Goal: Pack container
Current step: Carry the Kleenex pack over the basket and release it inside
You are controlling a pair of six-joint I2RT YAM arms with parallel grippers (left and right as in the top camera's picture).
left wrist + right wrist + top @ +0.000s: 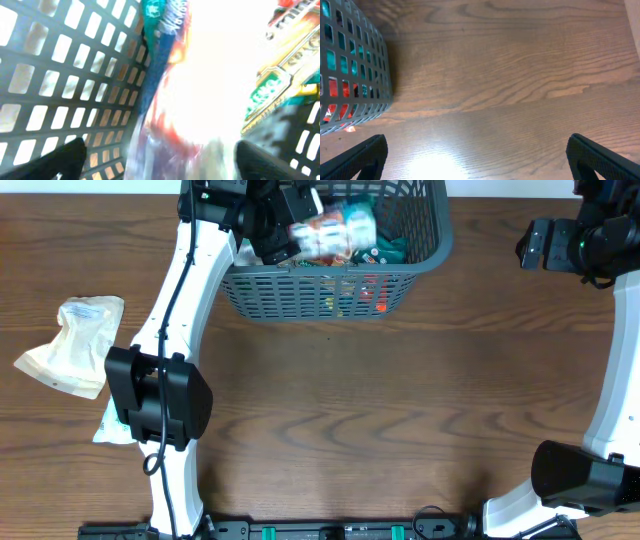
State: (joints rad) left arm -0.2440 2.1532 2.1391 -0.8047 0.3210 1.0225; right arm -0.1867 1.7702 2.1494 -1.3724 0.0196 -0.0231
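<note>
The dark grey lattice container (330,280) stands at the table's far middle with several colourful packets inside. My left gripper (290,235) reaches into it from the left, jaws wide apart. A white, red and blue packet (335,228) lies right in front of it. In the left wrist view the blurred packet (200,90) fills the space between my spread fingers (157,165), beside the container wall (60,75). My right gripper (530,245) hovers open and empty to the right of the container. Its wrist view shows the fingers (477,160) over bare wood and the container's corner (350,75).
A beige pouch lies on the table at the left. A white packet (108,425) lies partly under the left arm's elbow. Teal and red packets (335,90) show through the container wall.
</note>
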